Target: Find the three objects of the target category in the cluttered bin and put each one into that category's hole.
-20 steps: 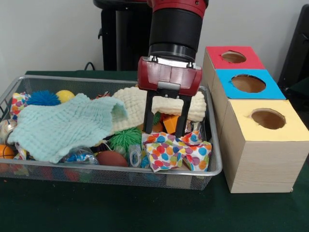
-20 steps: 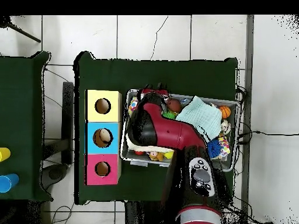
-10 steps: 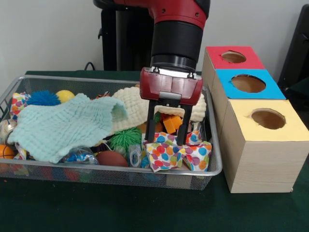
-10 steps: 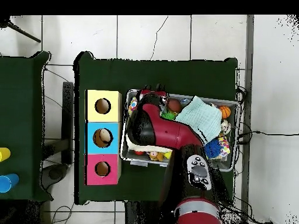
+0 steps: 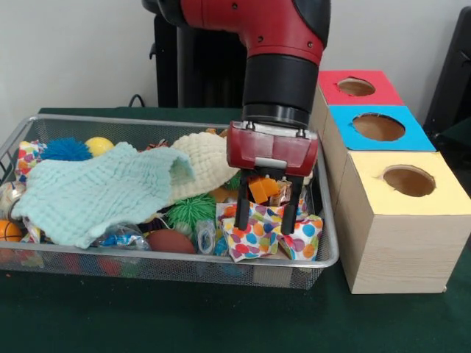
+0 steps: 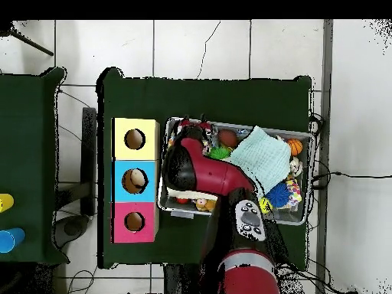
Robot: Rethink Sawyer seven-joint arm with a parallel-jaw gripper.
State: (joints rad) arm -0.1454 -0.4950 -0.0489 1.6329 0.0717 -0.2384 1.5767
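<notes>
While hand [image 5: 265,218] spread, three holed boxes [image 5: 390,220], cloths [image 5: 96,187]

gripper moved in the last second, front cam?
Yes. The gripper has shifted toward the three-hole box and dropped lower in the wire bin; its open fingers now reach down to the polka-dot cloth.

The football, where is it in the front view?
The football lies at the wire bin's near edge, below the green spiky ball, left of the polka-dot cloth.

front view level, overhead straight down, both showing bin [image 5: 176,261]
</notes>
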